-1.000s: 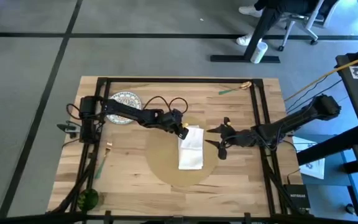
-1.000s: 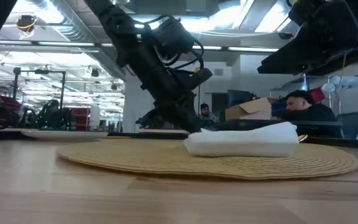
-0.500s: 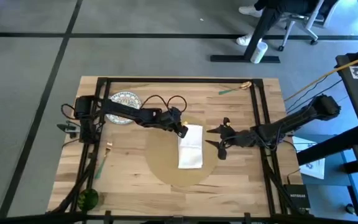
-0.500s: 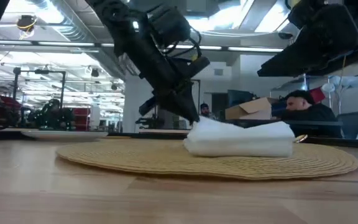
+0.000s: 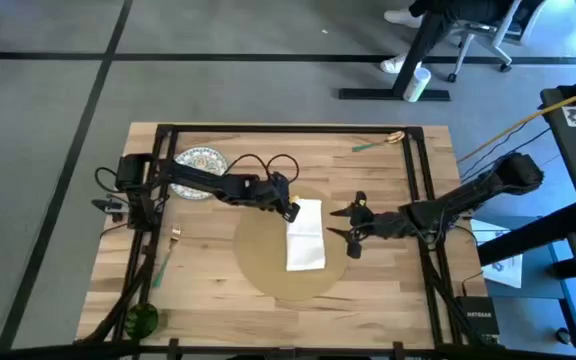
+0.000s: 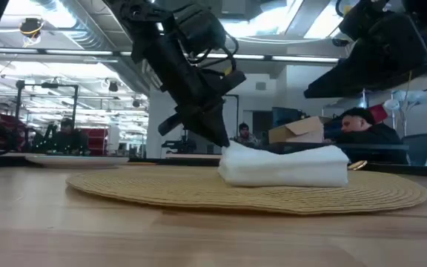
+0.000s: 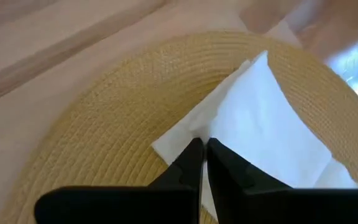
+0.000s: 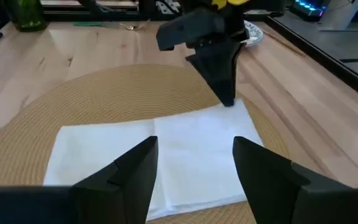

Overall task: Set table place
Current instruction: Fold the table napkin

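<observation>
One tan placemat [image 5: 284, 260] mid-table [image 5: 218, 290], one white napkin [image 5: 306, 236] on it, left gripper [image 7: 204, 148] pinching napkin's corner per its wrist view, right gripper [image 5: 346, 226] spread open beside mat, high view shows one patterned plate [image 5: 201, 160].

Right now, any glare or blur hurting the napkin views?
Low view: bright ceiling lights behind, left pincer in silhouette at the napkin. Left wrist view: far edge blurred, glare in one corner. Right wrist view: napkin sharp, own fingers soft.

left end effector [image 6: 215, 137] touches napkin [image 6: 284, 165] on place [image 6: 161, 189]
</observation>
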Tool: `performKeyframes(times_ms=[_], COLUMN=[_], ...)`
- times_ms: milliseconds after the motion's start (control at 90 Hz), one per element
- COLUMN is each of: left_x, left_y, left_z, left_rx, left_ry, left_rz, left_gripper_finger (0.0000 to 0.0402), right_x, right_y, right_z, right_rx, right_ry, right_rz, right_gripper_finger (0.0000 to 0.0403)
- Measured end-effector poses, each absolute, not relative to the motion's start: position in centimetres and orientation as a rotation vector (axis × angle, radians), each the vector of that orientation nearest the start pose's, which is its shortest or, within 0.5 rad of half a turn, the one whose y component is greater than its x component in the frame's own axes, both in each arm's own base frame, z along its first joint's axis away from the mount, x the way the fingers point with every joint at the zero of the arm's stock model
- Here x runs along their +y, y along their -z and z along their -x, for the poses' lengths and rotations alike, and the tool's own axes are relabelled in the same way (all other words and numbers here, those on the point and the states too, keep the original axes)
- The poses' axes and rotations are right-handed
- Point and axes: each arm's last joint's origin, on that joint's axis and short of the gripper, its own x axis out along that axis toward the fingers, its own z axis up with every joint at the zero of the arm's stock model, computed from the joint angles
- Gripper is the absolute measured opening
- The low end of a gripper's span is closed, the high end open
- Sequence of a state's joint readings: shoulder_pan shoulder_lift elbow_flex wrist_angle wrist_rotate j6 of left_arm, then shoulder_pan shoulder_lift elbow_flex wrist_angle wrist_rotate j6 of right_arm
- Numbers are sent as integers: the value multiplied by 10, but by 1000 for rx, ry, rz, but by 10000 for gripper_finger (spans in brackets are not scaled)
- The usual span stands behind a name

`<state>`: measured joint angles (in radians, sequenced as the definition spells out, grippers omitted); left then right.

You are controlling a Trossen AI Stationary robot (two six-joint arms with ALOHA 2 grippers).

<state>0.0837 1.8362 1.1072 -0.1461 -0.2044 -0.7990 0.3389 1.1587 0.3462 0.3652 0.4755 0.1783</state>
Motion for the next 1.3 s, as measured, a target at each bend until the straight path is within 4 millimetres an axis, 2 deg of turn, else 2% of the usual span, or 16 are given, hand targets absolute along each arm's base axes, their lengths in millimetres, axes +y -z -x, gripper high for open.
performKeyframes(times_ms=[589, 1300], left_x=[37, 38], left_y=[-166, -168], left_z=[-371, -374], left_rx=[719, 709], left_ry=[-612, -564], left_rz=[691, 603], left_gripper_finger=[3, 4], right_x=[57, 58], right_y=[-168, -168], right_z=[-203, -203], right_rx=[397, 397], right_ry=[170, 169], right_rz=[1, 1], right_gripper_finger=[195, 195])
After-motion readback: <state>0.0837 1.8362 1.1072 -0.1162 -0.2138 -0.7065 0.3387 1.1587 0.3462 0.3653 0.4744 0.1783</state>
